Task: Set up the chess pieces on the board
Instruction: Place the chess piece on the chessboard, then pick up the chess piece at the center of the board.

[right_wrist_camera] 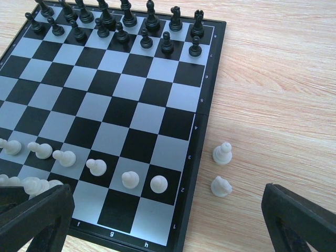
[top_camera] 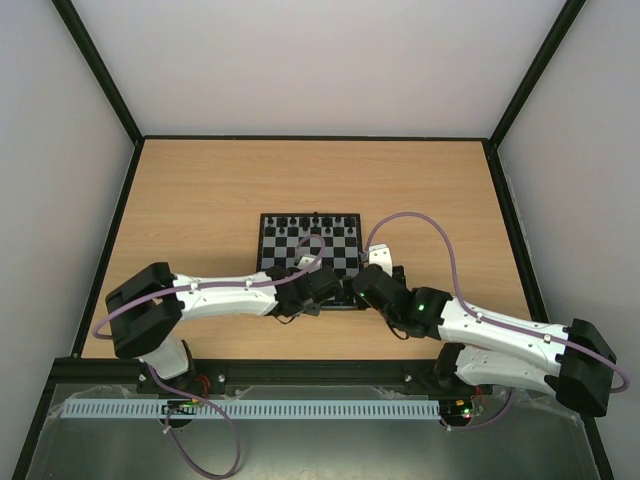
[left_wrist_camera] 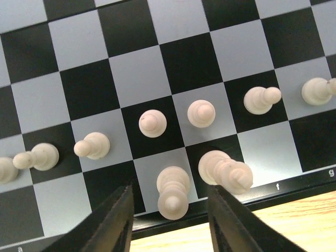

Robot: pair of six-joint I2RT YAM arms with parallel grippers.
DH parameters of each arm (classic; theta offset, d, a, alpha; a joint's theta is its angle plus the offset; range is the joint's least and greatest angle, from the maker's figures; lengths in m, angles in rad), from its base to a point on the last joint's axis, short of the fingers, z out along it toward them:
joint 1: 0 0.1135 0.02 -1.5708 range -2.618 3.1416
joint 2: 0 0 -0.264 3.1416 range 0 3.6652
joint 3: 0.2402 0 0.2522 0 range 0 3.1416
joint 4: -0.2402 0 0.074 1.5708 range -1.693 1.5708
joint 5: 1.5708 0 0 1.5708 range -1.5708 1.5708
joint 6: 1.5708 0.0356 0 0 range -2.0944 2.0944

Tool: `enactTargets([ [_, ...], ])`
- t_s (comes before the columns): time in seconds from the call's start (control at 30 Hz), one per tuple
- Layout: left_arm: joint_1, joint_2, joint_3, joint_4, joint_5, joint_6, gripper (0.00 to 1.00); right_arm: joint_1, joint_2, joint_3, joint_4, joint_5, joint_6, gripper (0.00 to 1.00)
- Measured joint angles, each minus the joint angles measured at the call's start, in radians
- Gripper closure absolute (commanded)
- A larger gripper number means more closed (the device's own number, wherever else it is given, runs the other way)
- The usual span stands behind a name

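The board [top_camera: 309,247] lies mid-table, with black pieces [top_camera: 308,220] on its far rows. In the left wrist view my left gripper [left_wrist_camera: 170,223] is open above the near edge, its fingers either side of a tall white piece [left_wrist_camera: 172,191] standing on the back row, not touching it. Another tall white piece [left_wrist_camera: 226,170] stands beside it, and white pawns [left_wrist_camera: 201,113] fill the row ahead. My right gripper [right_wrist_camera: 168,220] is wide open and empty over the board's near right corner. Two white pieces [right_wrist_camera: 221,186] [right_wrist_camera: 222,154] stand on the table right of the board [right_wrist_camera: 202,136].
Black pieces [right_wrist_camera: 122,23] occupy the far two rows in the right wrist view. Both arms [top_camera: 230,295] [top_camera: 470,325] meet at the board's near edge. A purple cable [top_camera: 420,225] loops over the table right of the board. Black frame rails edge the table.
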Motion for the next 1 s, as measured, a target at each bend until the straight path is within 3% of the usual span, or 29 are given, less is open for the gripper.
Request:
enactTargets([
  [0.1,0.0,-0.007,0.0,-0.008,-0.001,0.0,0.48,0.0,0.0,0.0,0.0,0.0,0.0,0.01],
  [0.47,-0.021,-0.137,0.0,-0.068,-0.018,-0.014,0.46,0.0,0.018,0.0,0.0,0.0,0.0,0.01],
  [0.83,-0.063,-0.273,0.023,-0.187,-0.053,-0.063,0.28,0.0,0.043,0.002,0.005,-0.002,0.0,0.01],
  [1.0,-0.082,-0.314,0.101,-0.23,-0.08,-0.087,0.26,0.0,0.047,0.003,0.009,-0.008,0.0,0.01],
])
